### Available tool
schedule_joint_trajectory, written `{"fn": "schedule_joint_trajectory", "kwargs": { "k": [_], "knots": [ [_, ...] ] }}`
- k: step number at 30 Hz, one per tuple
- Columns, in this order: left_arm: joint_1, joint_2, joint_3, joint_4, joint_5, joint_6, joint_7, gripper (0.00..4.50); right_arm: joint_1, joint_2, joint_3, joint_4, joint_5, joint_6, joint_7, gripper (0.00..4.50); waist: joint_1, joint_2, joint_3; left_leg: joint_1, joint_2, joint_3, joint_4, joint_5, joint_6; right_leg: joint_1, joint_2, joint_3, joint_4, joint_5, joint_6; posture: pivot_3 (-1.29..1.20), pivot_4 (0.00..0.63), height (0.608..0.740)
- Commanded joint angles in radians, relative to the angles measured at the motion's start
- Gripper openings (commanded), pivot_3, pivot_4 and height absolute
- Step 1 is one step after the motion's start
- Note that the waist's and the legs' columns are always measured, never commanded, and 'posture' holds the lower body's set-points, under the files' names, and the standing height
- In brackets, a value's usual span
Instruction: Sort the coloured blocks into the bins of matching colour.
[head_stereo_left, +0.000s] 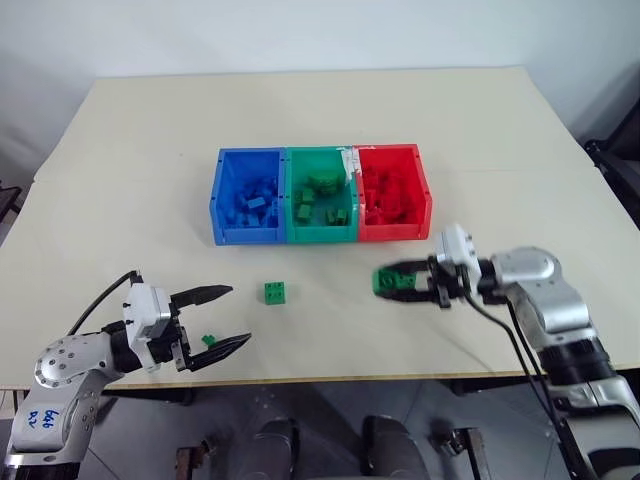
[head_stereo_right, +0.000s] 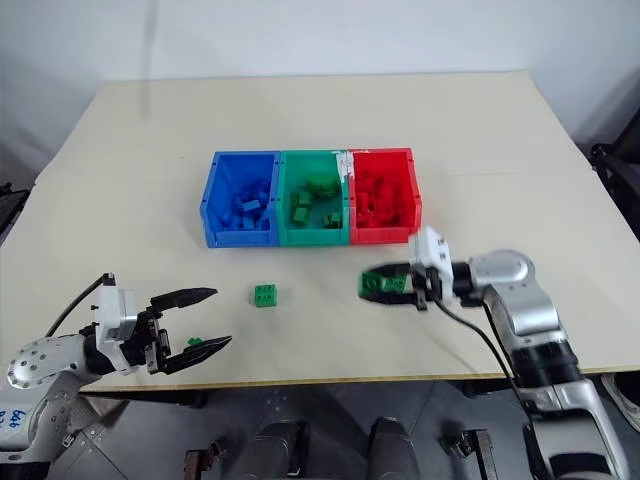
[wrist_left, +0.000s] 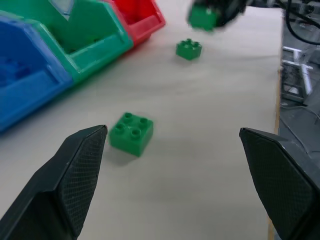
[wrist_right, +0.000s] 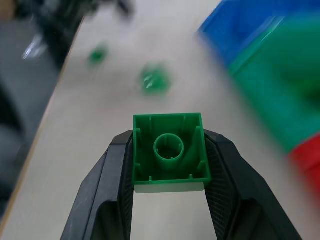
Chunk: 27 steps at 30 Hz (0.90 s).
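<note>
1. Risk number one, I'd say: the right gripper (head_stereo_left: 400, 283) is clamped on a green brick (wrist_right: 170, 152) by its side walls only, hollow underside facing the wrist camera. Smooth plastic on two black pads, so a jerky swing could let it twist or pop out before it gets over the green bin (head_stereo_left: 321, 232).
2. It hangs just above the table (head_stereo_left: 120, 130), in front of the red bin (head_stereo_left: 425, 205) rather than the green one. Let go early and it lands in red or bounces off the shared wall. The green bin already has bricks piled in it, so a drop from high up might bounce out too.
3. Left gripper (head_stereo_left: 222, 318) is spread wide with nothing in it, near the front table edge. A small green piece (head_stereo_left: 209, 340) lies on the table between its fingers; a sloppy close could flick it off the edge.
4. One more square green brick (head_stereo_left: 275, 292) sits loose on the table in front of the bins, between the two arms.
5. Materials: glossy hard plastic bricks with round studs on top, thin-walled open boxes joined blue (head_stereo_left: 218, 205), green, red, matte pale tabletop, finely textured finger pads.
</note>
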Motion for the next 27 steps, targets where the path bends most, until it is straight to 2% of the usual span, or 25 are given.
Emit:
{"fn": "schedule_joint_trajectory", "kwargs": {
  "k": [1,4,9,13,17,18,22,25,27],
  "knots": [
    [0.026,-0.033,0.075,-0.028,-0.023,-0.004,0.082,4.5,-0.118,0.077,-0.021,0.045,-0.032,0.056,-0.173,1.47,0.001,0.0,0.0,0.0,0.0,-0.001,0.0,0.0,0.0,0.0,0.001,0.0,0.0,0.0,0.0,0.0,0.15,0.74],
    [0.065,-0.074,0.13,-0.022,-0.024,-0.02,0.135,4.5,-0.232,0.168,-0.015,0.174,-0.092,0.031,-0.284,1.47,0.0,0.0,0.0,0.0,0.001,-0.001,0.0,-0.001,-0.001,-0.001,0.002,0.0,0.0,0.0,-0.001,0.0,0.15,0.74],
    [0.17,-0.12,0.179,-0.075,-0.02,-0.039,0.171,4.5,-0.369,0.276,0.014,0.412,-0.197,-0.075,-0.374,1.47,-0.007,0.0,0.0,-0.001,0.001,-0.001,-0.001,-0.002,-0.001,-0.002,0.003,0.0,0.001,0.0,-0.002,0.0,0.15,0.74],
    [0.193,-0.125,0.186,-0.098,-0.022,-0.043,0.183,4.5,-0.411,0.31,0.005,0.523,-0.237,-0.158,-0.401,2.77,-0.01,0.0,0.0,-0.001,0.001,-0.001,0.0,-0.002,-0.001,-0.002,0.003,0.0,0.001,0.0,-0.002,0.0,0.15,0.74],
    [0.199,-0.116,0.185,-0.114,-0.025,-0.037,0.184,4.5,-0.424,0.316,-0.009,0.548,-0.237,-0.18,-0.386,4.11,-0.017,0.0,0.0,-0.001,0.001,0.0,-0.001,-0.002,-0.001,-0.003,0.004,0.001,0.002,0.0,-0.002,0.0,0.15,0.74],
    [0.2,-0.11,0.182,-0.119,-0.026,-0.034,0.178,4.5,-0.419,0.311,-0.011,0.534,-0.232,-0.174,-0.374,4.48,-0.018,0.0,0.0,-0.001,0.001,0.0,-0.001,-0.002,-0.002,-0.003,0.005,0.002,0.002,0.0,-0.002,0.0,0.15,0.74],
    [0.153,-0.069,0.131,-0.14,-0.027,-0.001,0.158,4.5,-0.319,0.242,-0.027,0.331,-0.159,-0.148,-0.237,4.48,-0.013,0.0,0.0,-0.002,0.002,0.002,-0.001,-0.003,-0.002,-0.006,0.006,0.002,0.003,0.0,-0.004,0.0,0.15,0.74],
    [0.041,-0.023,0.048,-0.116,-0.003,0.042,0.147,4.5,-0.134,0.122,-0.07,0.072,-0.055,-0.106,-0.111,4.48,0.008,0.0,0.0,-0.002,0.002,0.0,0.0,-0.003,-0.002,-0.005,0.005,0.002,0.003,0.0,-0.004,0.0,0.15,0.74],
    [-0.005,-0.003,0.02,-0.091,0.012,0.054,0.14,4.5,-0.048,0.066,-0.091,-0.026,-0.011,-0.082,-0.074,4.48,0.013,0.0,0.0,-0.002,0.001,0.0,0.001,-0.004,0.0,-0.003,0.005,0.002,0.003,0.0,-0.004,0.0,0.15,0.74]
  ]
}}
